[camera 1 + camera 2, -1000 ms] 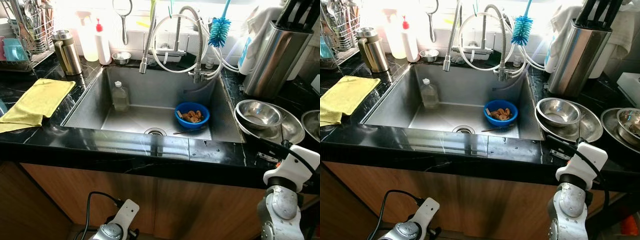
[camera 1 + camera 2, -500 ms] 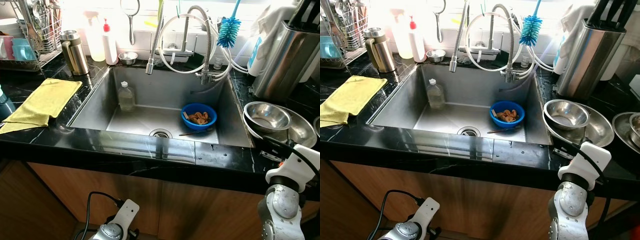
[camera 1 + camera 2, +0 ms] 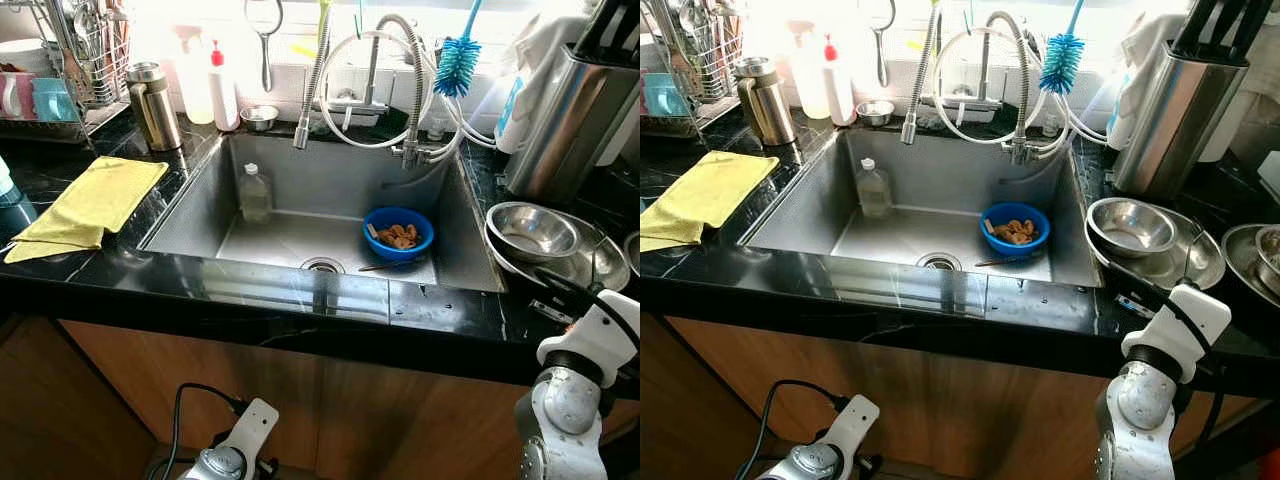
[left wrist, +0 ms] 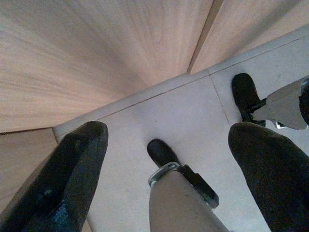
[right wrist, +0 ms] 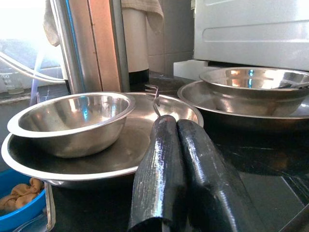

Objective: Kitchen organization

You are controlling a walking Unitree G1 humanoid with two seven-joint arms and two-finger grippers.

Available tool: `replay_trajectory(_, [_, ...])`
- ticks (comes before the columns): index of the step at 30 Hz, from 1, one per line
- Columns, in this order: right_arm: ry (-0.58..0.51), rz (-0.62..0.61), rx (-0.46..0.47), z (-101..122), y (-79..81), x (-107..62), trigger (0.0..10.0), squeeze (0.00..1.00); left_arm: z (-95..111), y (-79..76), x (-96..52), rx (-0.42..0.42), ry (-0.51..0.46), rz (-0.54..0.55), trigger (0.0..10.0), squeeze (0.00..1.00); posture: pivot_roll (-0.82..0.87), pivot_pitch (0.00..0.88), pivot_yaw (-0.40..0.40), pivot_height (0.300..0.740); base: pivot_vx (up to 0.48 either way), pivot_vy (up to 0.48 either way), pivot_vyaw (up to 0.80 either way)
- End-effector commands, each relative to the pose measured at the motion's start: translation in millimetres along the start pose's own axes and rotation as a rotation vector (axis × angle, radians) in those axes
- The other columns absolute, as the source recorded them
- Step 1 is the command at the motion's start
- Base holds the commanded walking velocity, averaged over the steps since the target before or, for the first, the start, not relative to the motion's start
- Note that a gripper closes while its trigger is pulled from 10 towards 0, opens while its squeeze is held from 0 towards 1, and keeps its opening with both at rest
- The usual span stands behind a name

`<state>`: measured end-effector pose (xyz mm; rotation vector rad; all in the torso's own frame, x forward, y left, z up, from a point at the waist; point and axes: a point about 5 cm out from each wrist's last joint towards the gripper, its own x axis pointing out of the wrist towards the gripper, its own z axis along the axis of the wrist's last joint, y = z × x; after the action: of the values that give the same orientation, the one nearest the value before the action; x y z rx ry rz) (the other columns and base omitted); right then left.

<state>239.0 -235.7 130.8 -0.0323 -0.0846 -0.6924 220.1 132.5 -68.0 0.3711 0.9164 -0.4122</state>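
My right gripper [image 5: 166,123] is shut, with a thin metal utensil [image 5: 154,96] standing up from between its tips. It hovers at the front rim of a wide steel plate [image 5: 120,159] that carries a steel bowl [image 3: 530,230], right of the sink [image 3: 195,205]. In the sink are a blue bowl [image 3: 398,232] of brown scraps, a clear plastic bottle [image 3: 253,192] and a loose utensil [image 3: 385,265]. My left gripper [image 4: 169,142] hangs open low by the cabinet front, over the floor.
A yellow cloth [image 3: 90,200] lies on the black counter at left, behind it a steel flask [image 3: 155,105] and a dish rack [image 3: 60,70]. A tall steel knife holder [image 3: 565,120] stands at the back right, with more steel bowls [image 5: 256,79] at far right. Faucet hoses hang over the sink.
The whole view has drifted slightly as the camera moved. The thin utensil now stands upright over the steel plate's rim at my right gripper. The left arm hangs as before.
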Motion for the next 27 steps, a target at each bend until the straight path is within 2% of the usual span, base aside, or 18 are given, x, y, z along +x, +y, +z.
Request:
replay_trajectory(1, [-0.03, -0.018, 0.009, 7, -0.4, 1.2, 10.0, 0.0, 2, 0.0, 0.2, 0.002, -0.009, 0.005, 10.0, 0.0, 0.02, 0.007, -0.036, 0.736, 0.0, 0.0, 0.0])
replay_trajectory(8, [-0.092, 0.016, -0.021, 16, 6.4, 1.4, 10.0, 0.0, 3, 0.3, 0.3, -0.001, -0.014, 0.008, 10.0, 0.0, 0.02, 0.007, -0.038, 0.736, 0.0, 0.0, 0.0])
replay_trajectory(23, [-0.226, 0.006, -0.078, 41, 5.9, 7.5, 10.0, 0.0, 8, 1.8, 0.5, -0.008, -0.032, 0.016, 10.0, 0.0, 0.02, 0.009, -0.037, 0.736, 0.0, 0.0, 0.0])
replay_trajectory(27, [-0.272, 0.074, -0.069, 54, 12.5, 14.8, 10.0, 0.0, 8, 1.8, 0.5, -0.007, -0.035, 0.018, 10.0, 0.0, 0.01, 0.007, -0.036, 0.736, 0.0, 0.0, 0.0])
